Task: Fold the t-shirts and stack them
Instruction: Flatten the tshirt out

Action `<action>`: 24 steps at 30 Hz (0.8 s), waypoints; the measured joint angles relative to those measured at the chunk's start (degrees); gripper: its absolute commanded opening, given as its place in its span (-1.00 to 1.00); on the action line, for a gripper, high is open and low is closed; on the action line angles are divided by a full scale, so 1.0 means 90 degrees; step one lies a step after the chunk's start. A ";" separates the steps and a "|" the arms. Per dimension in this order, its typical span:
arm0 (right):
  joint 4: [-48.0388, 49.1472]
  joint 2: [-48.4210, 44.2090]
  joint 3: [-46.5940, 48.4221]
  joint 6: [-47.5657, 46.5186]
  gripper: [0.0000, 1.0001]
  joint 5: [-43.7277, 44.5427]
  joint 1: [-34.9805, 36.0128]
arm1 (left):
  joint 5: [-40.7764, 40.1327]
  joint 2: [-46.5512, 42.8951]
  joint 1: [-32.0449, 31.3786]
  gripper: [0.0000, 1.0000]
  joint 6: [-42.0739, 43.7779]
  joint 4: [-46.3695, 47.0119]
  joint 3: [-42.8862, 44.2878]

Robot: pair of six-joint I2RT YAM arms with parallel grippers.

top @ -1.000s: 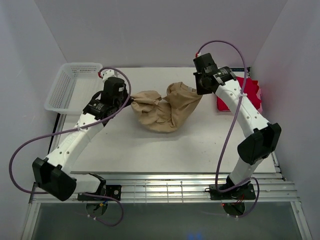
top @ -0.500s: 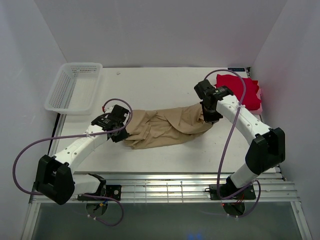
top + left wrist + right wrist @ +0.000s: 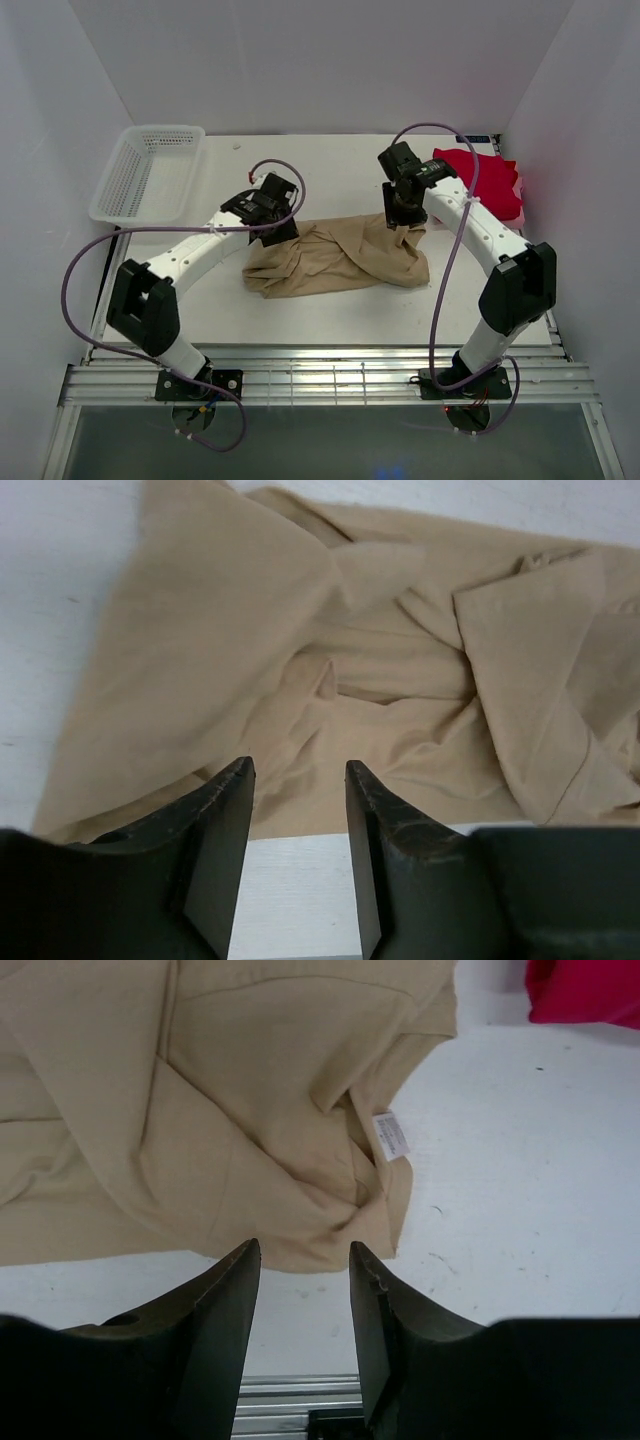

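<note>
Pincers are both gaping empty: our left gripper [image 3: 300, 780] and right gripper [image 3: 300, 1260] are hovering at opposite ends of the tan t-shirt [image 3: 335, 255], which is lying rumpled left-to-right between them, the red t-shirt [image 3: 480, 185] sitting farther right.

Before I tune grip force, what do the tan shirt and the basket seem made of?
Tan shirt: soft, matte cloth, probably cotton knit; it wrinkles and folds limply. Basket: white plastic, seemingly rigid; open mesh walls, even rim.
</note>
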 measured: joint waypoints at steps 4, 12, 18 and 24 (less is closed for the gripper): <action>0.0296 0.0483 -0.0002 -0.0036 -0.06 -0.0486 0.0019 | 0.0168 0.0913 -0.0476 -0.17 0.0143 0.0221 0.0134; 0.0561 0.0896 -0.0041 -0.0036 -0.07 -0.1001 0.0124 | 0.0158 0.1596 -0.1090 -0.18 0.0158 0.0265 -0.0119; 0.0767 0.0889 -0.0228 -0.0036 -0.08 -0.1212 0.0158 | -0.0187 0.1530 -0.1105 0.07 0.0185 0.0517 -0.0182; 0.0872 0.0884 -0.0525 -0.0034 -0.08 -0.1319 0.0168 | -0.0597 0.1450 -0.1137 0.14 0.0357 0.0622 0.0061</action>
